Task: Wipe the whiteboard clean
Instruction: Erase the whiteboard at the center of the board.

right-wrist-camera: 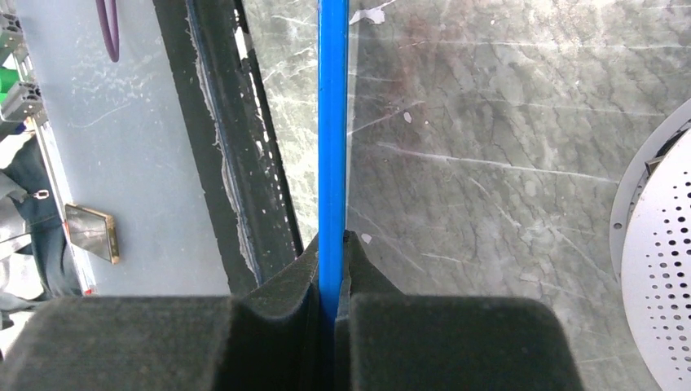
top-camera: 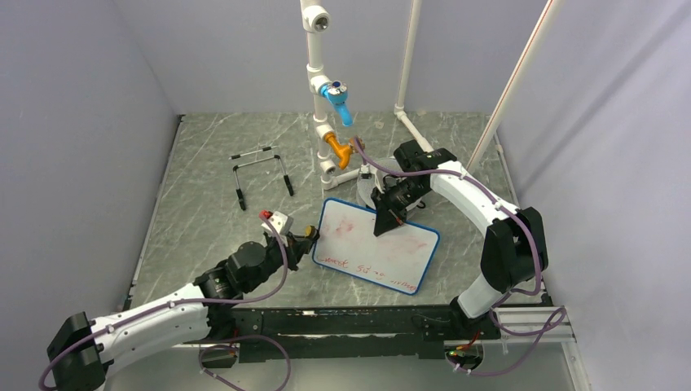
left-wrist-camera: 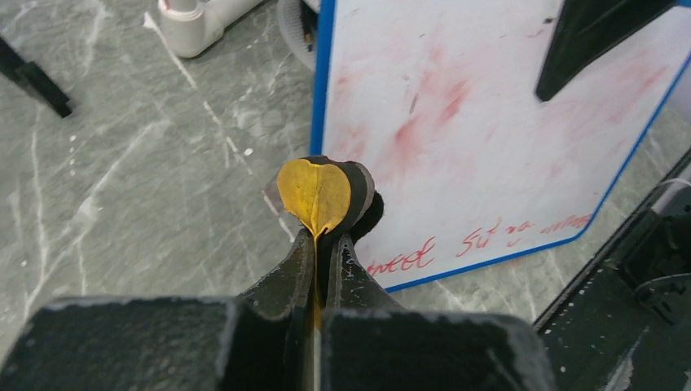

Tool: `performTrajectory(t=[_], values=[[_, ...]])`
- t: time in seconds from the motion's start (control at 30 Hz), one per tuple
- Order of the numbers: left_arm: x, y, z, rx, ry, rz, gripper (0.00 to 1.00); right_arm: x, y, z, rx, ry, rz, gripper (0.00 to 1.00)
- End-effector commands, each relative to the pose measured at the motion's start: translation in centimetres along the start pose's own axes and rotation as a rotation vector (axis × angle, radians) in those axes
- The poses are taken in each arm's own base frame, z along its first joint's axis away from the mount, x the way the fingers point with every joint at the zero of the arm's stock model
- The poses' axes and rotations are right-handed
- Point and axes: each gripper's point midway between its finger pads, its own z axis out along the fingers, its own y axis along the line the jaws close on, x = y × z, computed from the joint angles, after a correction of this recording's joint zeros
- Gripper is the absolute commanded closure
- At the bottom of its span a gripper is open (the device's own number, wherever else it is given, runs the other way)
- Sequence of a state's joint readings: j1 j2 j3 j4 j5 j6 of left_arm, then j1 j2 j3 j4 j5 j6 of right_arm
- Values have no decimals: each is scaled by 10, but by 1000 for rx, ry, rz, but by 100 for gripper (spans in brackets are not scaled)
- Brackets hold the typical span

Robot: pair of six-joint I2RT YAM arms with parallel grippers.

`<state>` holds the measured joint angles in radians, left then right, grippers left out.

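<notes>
The whiteboard point(top-camera: 358, 244) is a white board with a blue frame, tilted up off the table in the middle. Pink smears cover its upper part and red writing point(left-wrist-camera: 489, 236) runs along its lower edge. My right gripper point(top-camera: 385, 221) is shut on the board's far edge. In the right wrist view the blue frame point(right-wrist-camera: 332, 122) runs straight out between the closed fingers of the right gripper point(right-wrist-camera: 334, 240). My left gripper point(top-camera: 308, 236) is at the board's left edge, shut on a small round eraser point(left-wrist-camera: 314, 191) with a yellow face and black backing. The eraser overlaps the board's left edge, at the tip of the left gripper point(left-wrist-camera: 326, 240).
A white pipe stand point(top-camera: 326, 98) with a blue and an orange valve rises behind the board. A silver wire stand point(top-camera: 261, 171) sits at the back left. A round grey perforated disc point(right-wrist-camera: 660, 269) lies behind the board. Grey walls enclose the marbled table point(top-camera: 204, 244).
</notes>
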<state>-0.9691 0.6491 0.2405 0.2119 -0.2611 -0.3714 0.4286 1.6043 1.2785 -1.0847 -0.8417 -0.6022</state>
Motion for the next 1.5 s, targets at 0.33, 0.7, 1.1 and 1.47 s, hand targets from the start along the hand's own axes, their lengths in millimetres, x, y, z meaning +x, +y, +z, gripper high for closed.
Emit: performTrajectory(t=[0.33, 0.7, 1.1, 1.47], values=[[41, -21, 14, 135, 53, 2, 100, -18, -4, -10, 37, -95, -80, 100], [79, 14, 33, -184, 175, 77, 100, -18, -10, -7, 55, -96, -46, 100], [73, 19, 44, -157, 171, 78, 100, -15, -11, -6, 49, -92, -41, 100], [105, -42, 43, 137, 293, 138, 100, -15, -12, -6, 46, -89, -39, 100]])
